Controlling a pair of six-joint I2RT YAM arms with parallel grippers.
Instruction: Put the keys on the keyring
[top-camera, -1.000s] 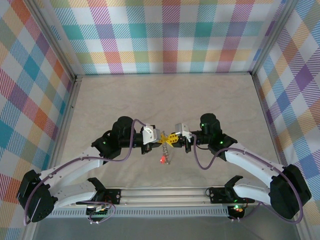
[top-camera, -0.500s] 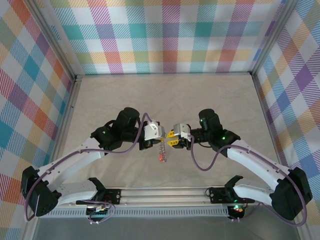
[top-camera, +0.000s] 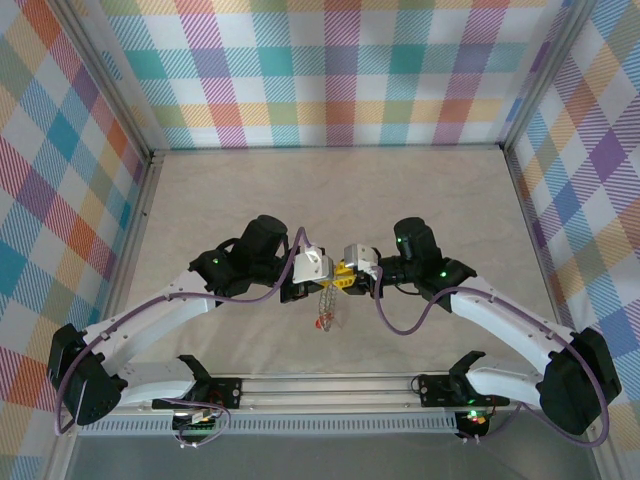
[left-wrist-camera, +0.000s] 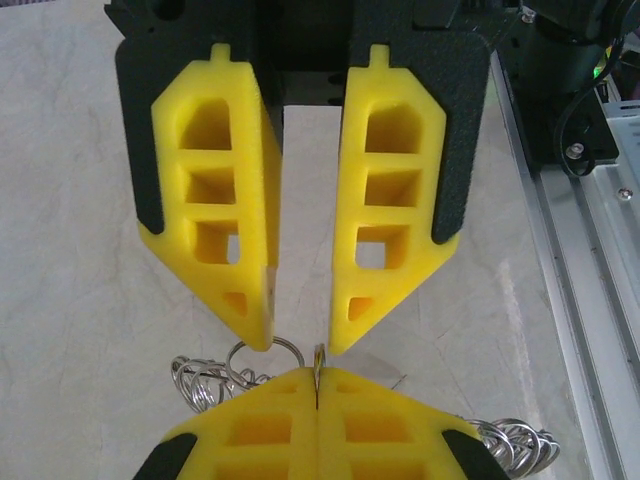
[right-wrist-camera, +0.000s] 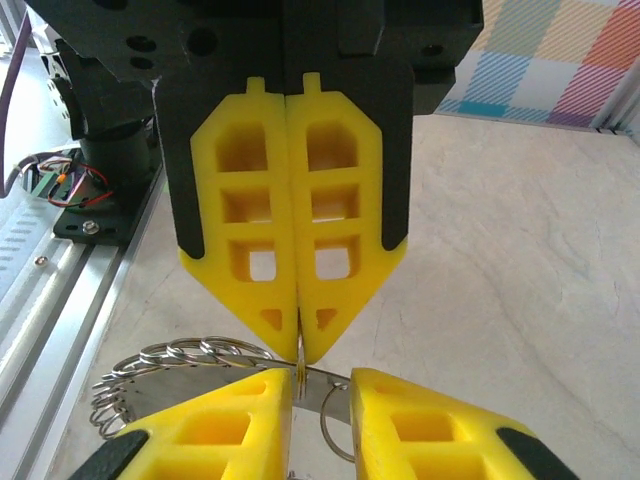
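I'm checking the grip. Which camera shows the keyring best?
The right wrist view: the curved band of the keyring runs into the shut fingertips of the left gripper. In the left wrist view it is an edge-on sliver; in the top external view it is too small to tell from the dangling keys.

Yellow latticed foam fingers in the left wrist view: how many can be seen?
4. Two of the left gripper meet at the bottom edge, pinching the thin silvery keyring; two of the right gripper hang from the top, slightly apart. None seems hidden.
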